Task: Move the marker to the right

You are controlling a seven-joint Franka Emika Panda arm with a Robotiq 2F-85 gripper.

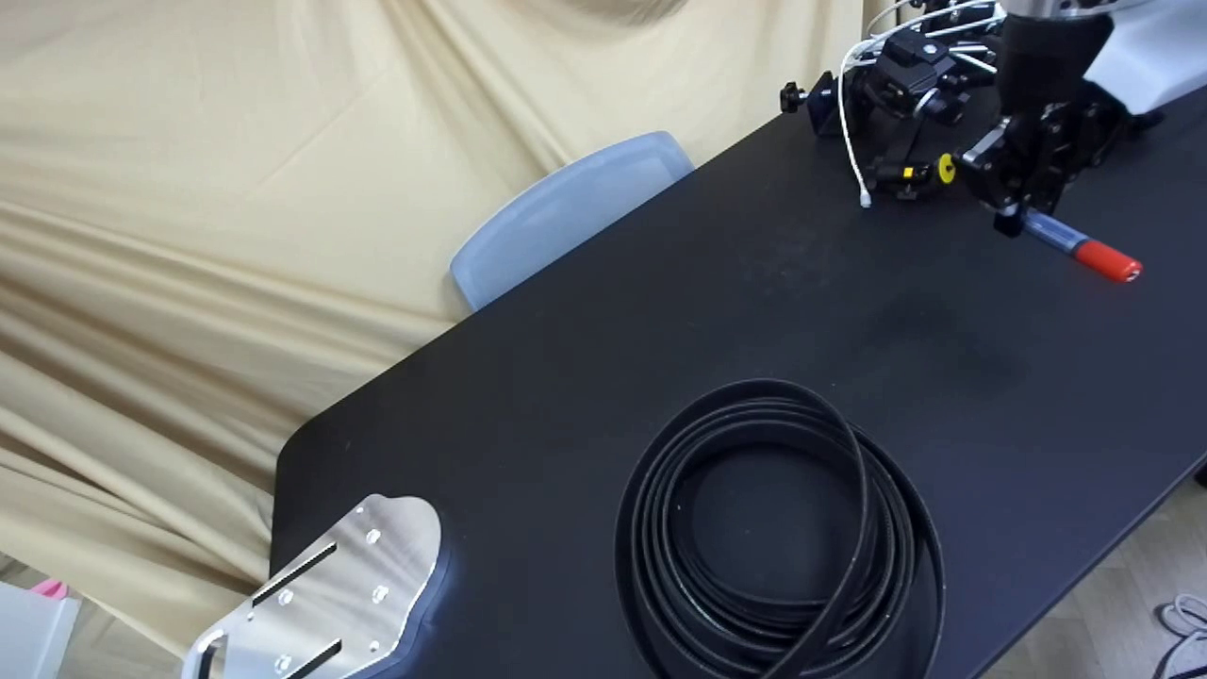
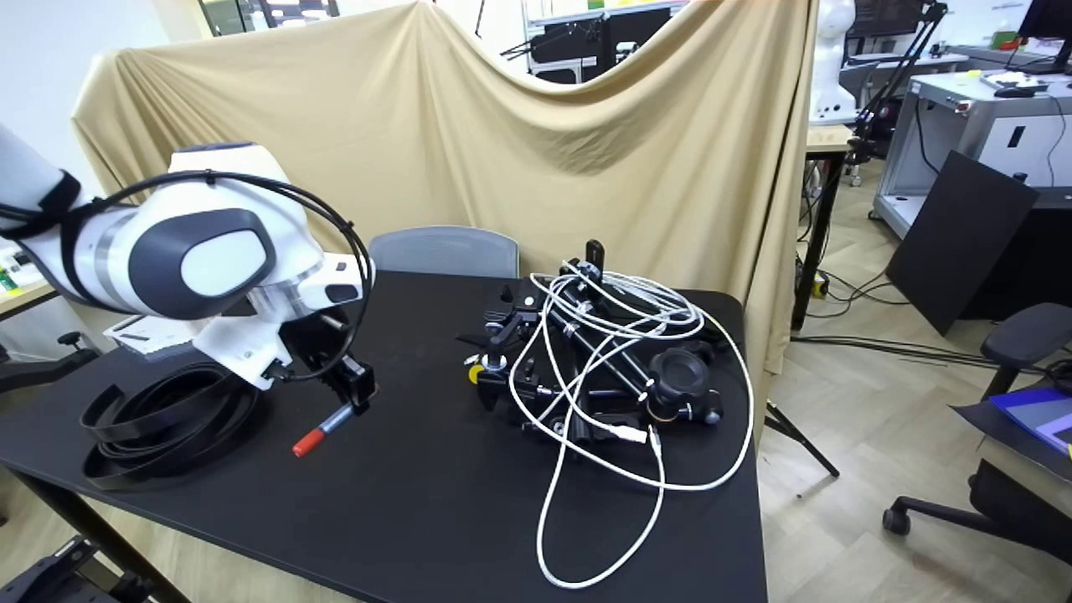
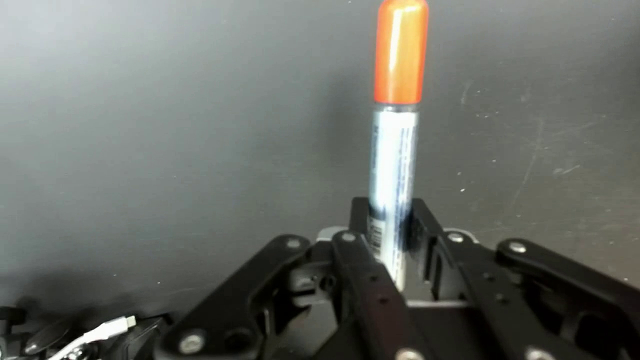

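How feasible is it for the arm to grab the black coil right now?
Probably not: the tool holds the marker, so it would likely need to release that first, though the coil lies uncovered.

In an exterior view, a black coil (image 1: 653, 538) lies on the tabletop (image 1: 528, 405). Behind the coil and to its right, the claw (image 1: 1023, 215) pinches the marker (image 1: 1080, 247) by its blue part, and the red end sticks out. Left of the coil is a shiny metal plate (image 1: 330, 599). Far behind the coil is a gray-blue chair (image 1: 585, 212).
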